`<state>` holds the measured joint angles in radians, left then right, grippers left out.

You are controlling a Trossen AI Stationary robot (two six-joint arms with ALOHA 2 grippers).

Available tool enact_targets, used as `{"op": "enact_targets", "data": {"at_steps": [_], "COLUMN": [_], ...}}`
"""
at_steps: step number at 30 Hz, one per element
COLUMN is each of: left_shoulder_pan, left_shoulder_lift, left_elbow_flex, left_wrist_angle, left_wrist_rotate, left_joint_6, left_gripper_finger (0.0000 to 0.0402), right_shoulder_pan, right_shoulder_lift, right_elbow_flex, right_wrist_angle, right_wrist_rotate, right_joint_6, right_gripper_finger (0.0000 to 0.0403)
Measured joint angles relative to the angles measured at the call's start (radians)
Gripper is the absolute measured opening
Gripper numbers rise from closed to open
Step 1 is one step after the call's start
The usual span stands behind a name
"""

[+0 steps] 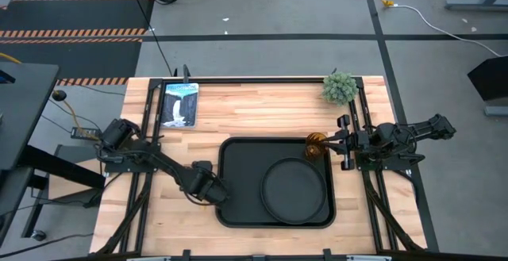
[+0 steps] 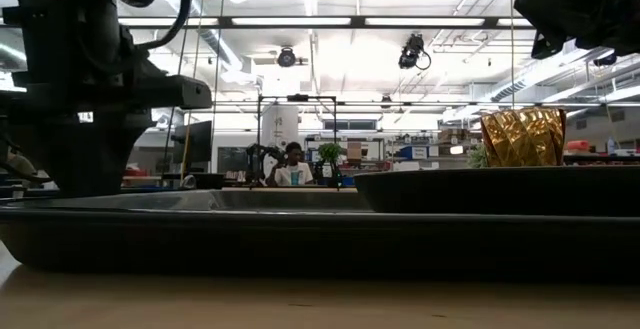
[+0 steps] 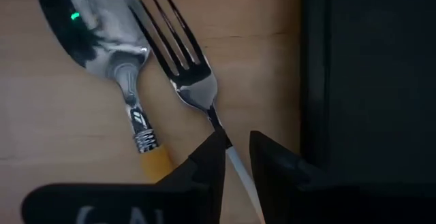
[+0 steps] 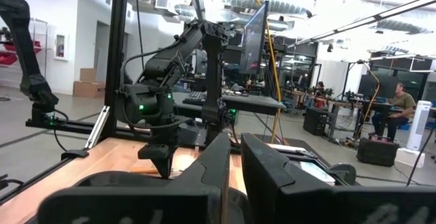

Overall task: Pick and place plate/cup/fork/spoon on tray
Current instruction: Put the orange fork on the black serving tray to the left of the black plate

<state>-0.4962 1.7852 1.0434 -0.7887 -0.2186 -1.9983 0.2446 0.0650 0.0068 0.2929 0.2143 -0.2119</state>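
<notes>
The black tray lies mid-table with the round black plate on its right half. The amber cup stands upright at the tray's far right corner and also shows in the low view. The fork and the spoon lie side by side on the wood just left of the tray. My left gripper is down at the tray's near left edge, still a little open over the fork. My right gripper is shut and empty, raised just right of the cup. My left gripper has the fork's pale handle, behind the neck, between its two fingers. The fingers come from above, pointing down, and stand either side of the handle. The tines lie flat on the wood beside the spoon. The fork's handle shows in the gap between the fingers.
A small green potted plant stands at the far right corner. A picture card lies at the far left. Bare wood runs along the far side between them. A person sits far behind the table.
</notes>
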Motion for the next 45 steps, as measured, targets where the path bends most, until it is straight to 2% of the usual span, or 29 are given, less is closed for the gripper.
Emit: {"op": "enact_targets", "data": {"at_steps": [8, 14, 24, 30, 36, 45], "left_shoulder_pan": [0.003, 0.003, 0.002, 0.002, 0.003, -0.001], "left_shoulder_lift": [0.001, 0.008, 0.056, 0.083, 0.087, 0.098], "left_elbow_flex": [0.104, 0.107, 0.091, 0.092, 0.092, 0.086], "left_wrist_angle": [-0.131, -0.142, -0.109, -0.094, -0.093, -0.096], "left_wrist_rotate": [-0.027, -0.006, 0.027, 0.041, 0.04, 0.046], "left_joint_6": [0.025, 0.014, -0.011, -0.011, 0.001, 0.02], "left_gripper_finger": [0.0066, 0.0059, 0.0132, 0.0142, 0.0112, 0.0027], "right_shoulder_pan": [0.0, 0.0, 0.0, 0.0, 0.0, 0.0], "right_shoulder_lift": [0.0, 0.0, 0.0, 0.0, 0.0, 0.0], "right_elbow_flex": [0.0, 0.0, 0.0, 0.0, 0.0, 0.0], "right_wrist_angle": [0.006, 0.005, 0.005, 0.005, 0.009, 0.012], "right_wrist_rotate": [0.0, 0.0, 0.0, 0.0, 0.0, 0.0], "right_joint_6": [0.0, 0.0, 0.0, 0.0, 0.0, 0.0], "right_gripper_finger": [0.0045, 0.0045, 0.0045, 0.0045, 0.0045, 0.0045]}}
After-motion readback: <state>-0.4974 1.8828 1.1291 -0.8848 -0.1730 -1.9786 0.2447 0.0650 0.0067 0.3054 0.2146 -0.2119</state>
